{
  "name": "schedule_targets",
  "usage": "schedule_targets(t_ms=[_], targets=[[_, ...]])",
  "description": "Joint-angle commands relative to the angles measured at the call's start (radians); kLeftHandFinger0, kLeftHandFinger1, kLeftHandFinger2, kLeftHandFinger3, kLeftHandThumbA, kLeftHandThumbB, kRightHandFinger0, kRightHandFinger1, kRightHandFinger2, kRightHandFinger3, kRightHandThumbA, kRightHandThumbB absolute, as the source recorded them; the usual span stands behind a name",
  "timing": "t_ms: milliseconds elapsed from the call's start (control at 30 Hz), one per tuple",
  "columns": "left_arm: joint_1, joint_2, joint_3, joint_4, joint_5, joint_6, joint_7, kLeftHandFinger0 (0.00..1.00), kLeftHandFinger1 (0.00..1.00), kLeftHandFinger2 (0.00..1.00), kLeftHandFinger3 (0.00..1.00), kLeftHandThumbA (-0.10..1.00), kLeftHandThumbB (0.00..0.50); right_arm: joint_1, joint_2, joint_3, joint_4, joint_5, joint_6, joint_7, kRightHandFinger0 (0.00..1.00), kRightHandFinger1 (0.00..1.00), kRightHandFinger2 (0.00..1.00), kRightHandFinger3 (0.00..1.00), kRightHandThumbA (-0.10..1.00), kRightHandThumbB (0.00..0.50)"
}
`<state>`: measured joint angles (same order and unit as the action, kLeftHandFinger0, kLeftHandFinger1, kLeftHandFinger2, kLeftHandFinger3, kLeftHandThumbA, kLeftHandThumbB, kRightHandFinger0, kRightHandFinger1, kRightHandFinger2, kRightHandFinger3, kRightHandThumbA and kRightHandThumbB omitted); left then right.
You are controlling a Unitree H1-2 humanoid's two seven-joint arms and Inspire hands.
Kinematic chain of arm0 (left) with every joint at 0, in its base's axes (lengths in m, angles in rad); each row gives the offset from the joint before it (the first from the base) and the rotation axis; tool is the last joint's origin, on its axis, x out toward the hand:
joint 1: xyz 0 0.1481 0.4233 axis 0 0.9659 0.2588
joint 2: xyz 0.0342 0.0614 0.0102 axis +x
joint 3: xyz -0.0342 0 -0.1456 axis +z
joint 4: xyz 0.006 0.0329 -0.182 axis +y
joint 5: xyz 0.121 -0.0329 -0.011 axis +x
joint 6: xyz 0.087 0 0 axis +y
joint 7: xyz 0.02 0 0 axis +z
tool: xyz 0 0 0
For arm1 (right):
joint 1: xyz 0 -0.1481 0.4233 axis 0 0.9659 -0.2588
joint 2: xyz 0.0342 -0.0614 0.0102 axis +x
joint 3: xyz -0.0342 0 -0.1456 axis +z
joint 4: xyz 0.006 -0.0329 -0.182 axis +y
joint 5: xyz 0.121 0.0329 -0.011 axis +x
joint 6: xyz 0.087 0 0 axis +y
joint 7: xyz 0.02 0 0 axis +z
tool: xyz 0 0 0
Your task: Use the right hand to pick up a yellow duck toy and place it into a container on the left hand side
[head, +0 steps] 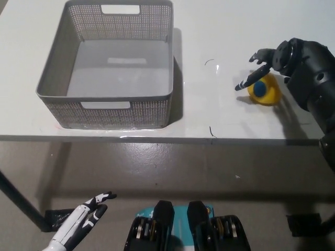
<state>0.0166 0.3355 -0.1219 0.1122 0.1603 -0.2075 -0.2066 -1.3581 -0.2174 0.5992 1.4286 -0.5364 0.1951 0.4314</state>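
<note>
The robot's black right hand [269,65] hangs over the right side of a white table [220,115] with fingers spread and nothing in its grasp, one finger reaching across the top of a yellow duck toy [265,89] that sits on the tabletop just below it. Well apart to the left stands a grey mesh basket [110,107]. The white left hand [84,222] rests low beside the table, fingers loosely extended.

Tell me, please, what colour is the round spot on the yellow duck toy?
Blue. The round spot on the duck toy shows best in the head view.
</note>
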Motion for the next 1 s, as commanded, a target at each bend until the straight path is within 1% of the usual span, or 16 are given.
schedule_targets(t_ms=[0, 167, 300, 367, 400, 467, 567, 633, 667, 700, 733, 800, 833, 933, 967], targets=[[0.003, 0.007, 0.013, -0.02, -0.008, -0.044, 0.009, 1.0, 1.0, 1.0, 1.0, 1.0, 0.429, -0.101, -0.011, 0.033, 0.003, -0.048, 0.04, 0.009, 1.0, 1.0, 1.0, 1.0, 0.94, 0.498], [0.009, 0.003, 0.017, -0.019, -0.011, -0.048, 0.008, 1.0, 1.0, 1.0, 1.0, 1.0, 0.436, -0.099, -0.019, 0.042, 0.003, -0.046, 0.032, 0.017, 1.0, 1.0, 1.0, 1.0, 0.95, 0.487], [0.012, 0.002, 0.018, -0.017, -0.009, -0.048, 0.01, 1.0, 1.0, 1.0, 1.0, 1.0, 0.445, -0.091, -0.015, 0.046, 0.005, -0.053, 0.043, 0.011, 1.0, 1.0, 1.0, 1.0, 0.93, 0.496], [0.012, 0.003, 0.019, -0.014, -0.009, -0.053, 0.011, 1.0, 1.0, 1.0, 1.0, 1.0, 0.439, -0.086, -0.014, 0.054, 0.006, -0.061, 0.039, 0.007, 1.0, 1.0, 1.0, 1.0, 0.94, 0.5], [0.012, 0.003, 0.02, -0.014, -0.011, -0.051, 0.011, 1.0, 1.0, 1.0, 1.0, 1.0, 0.441, -0.085, -0.014, 0.053, 0.007, -0.059, 0.038, 0.013, 1.0, 1.0, 1.0, 1.0, 0.94, 0.488], [0.012, 0.004, 0.024, -0.019, -0.017, -0.047, 0.009, 1.0, 1.0, 1.0, 1.0, 1.0, 0.452, -0.085, -0.014, 0.052, 0.009, -0.058, 0.036, 0.014, 1.0, 1.0, 1.0, 1.0, 0.95, 0.5], [0.012, 0.004, 0.026, -0.017, -0.017, -0.052, 0.01, 1.0, 1.0, 1.0, 1.0, 1.0, 0.443, -0.084, -0.015, 0.057, 0.01, -0.065, 0.031, 0.019, 1.0, 1.0, 1.0, 1.0, 0.96, 0.5], [0.01, 0.006, 0.03, -0.021, -0.021, -0.049, 0.008, 1.0, 1.0, 1.0, 1.0, 1.0, 0.441, -0.077, -0.019, 0.042, 0.013, -0.05, 0.034, 0.019, 1.0, 1.0, 1.0, 1.0, 0.92, 0.5], [0.011, 0.007, 0.031, -0.021, -0.021, -0.05, 0.008, 1.0, 1.0, 1.0, 1.0, 1.0, 0.44, -0.076, -0.019, 0.042, 0.013, -0.05, 0.034, 0.022, 1.0, 1.0, 1.0, 1.0, 0.92, 0.5], [0.012, 0.007, 0.032, -0.02, -0.021, -0.052, 0.008, 1.0, 1.0, 1.0, 1.0, 1.0, 0.438, -0.074, -0.017, 0.047, 0.016, -0.056, 0.04, 0.032, 1.0, 1.0, 1.0, 1.0, 0.94, 0.5], [0.013, 0.008, 0.032, -0.02, -0.019, -0.053, 0.01, 1.0, 1.0, 1.0, 1.0, 1.0, 0.437, -0.072, -0.016, 0.045, 0.018, -0.054, 0.049, 0.03, 1.0, 1.0, 1.0, 1.0, 0.91, 0.5], [0.018, 0.009, 0.034, -0.026, -0.017, -0.051, 0.011, 1.0, 1.0, 1.0, 1.0, 1.0, 0.432, -0.065, -0.014, 0.051, 0.02, -0.06, 0.059, 0.033, 1.0, 1.0, 1.0, 1.0, 0.94, 0.5], [0.019, 0.009, 0.036, -0.025, -0.019, -0.053, 0.011, 1.0, 1.0, 1.0, 1.0, 1.0, 0.43, -0.061, -0.015, 0.056, 0.02, -0.064, 0.046, 0.044, 1.0, 1.0, 1.0, 1.0, 0.95, 0.488], [0.019, 0.009, 0.037, -0.025, -0.016, -0.058, 0.013, 1.0, 1.0, 1.0, 1.0, 1.0, 0.426, -0.053, -0.016, 0.067, 0.021, -0.075, 0.044, 0.034, 1.0, 1.0, 1.0, 1.0, 0.94, 0.5], [0.017, 0.008, 0.037, -0.024, -0.017, -0.054, 0.012, 1.0, 1.0, 1.0, 1.0, 1.0, 0.435, -0.05, -0.016, 0.071, 0.021, -0.078, 0.051, 0.022, 1.0, 1.0, 1.0, 1.0, 0.93, 0.5]])
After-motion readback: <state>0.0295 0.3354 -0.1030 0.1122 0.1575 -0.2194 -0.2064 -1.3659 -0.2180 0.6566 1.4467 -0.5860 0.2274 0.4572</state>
